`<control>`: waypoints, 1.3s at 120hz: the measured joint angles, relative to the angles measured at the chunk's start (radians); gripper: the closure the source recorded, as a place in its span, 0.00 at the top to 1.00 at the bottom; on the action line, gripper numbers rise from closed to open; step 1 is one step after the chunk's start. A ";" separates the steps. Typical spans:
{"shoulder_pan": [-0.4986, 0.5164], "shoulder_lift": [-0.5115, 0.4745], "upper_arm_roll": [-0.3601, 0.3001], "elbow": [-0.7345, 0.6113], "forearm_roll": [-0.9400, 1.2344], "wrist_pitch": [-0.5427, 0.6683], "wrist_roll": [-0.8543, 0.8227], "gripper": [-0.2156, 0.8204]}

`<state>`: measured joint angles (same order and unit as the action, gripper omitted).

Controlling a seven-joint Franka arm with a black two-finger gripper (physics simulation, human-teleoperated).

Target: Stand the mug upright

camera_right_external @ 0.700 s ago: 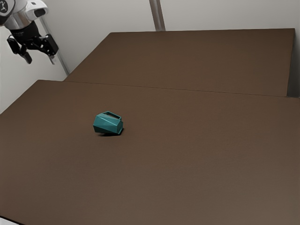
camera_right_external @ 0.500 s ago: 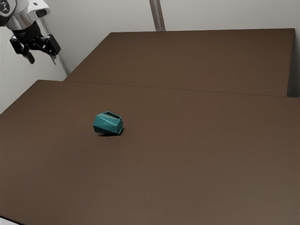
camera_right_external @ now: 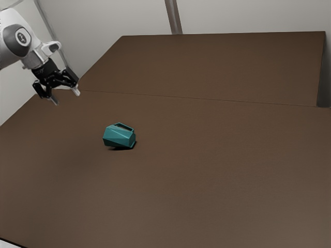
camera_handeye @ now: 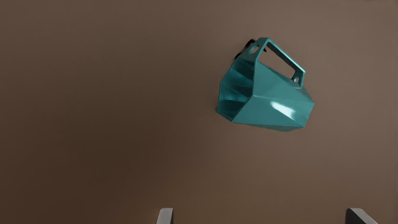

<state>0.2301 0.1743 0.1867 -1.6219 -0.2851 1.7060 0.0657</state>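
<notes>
**Mug (camera_right_external: 119, 136) Tipped Over on Brown Table (camera_right_external: 170, 181)**

The mug is seen on its side on the table. Its handle (camera_handeye: 286, 57) is held up off the table, and its open mouth (camera_handeye: 236, 90) is turned to the side. A dark shadow (camera_right_external: 121, 149) is cast under it.

The gripper (camera_right_external: 66, 98) is held up on the exterior view's left, well apart from the mug. Its two fingers (camera_handeye: 165, 216) are spread wide, and the mug is not touched by them. In the wrist view, the mug is seen out past the fingertips.

The table top is crossed by a thin line (camera_right_external: 207, 98) behind the mug. Farther back, a pale wall (camera_right_external: 248, 15) is seen, with a grey strip (camera_right_external: 174, 18) running up it. At the exterior view's right, a dark grey panel (camera_right_external: 324, 82) is seen beside the brown top.
</notes>
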 joint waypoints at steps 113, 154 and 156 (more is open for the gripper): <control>0.041 0.423 -0.010 0.139 -0.409 -0.017 0.188 0.79; 0.038 0.456 -0.046 0.136 -0.470 0.031 0.217 0.79; 0.038 0.457 -0.046 0.134 -0.476 0.033 0.218 0.79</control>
<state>0.2678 0.6310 0.1406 -1.4875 -0.7606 1.7392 0.2834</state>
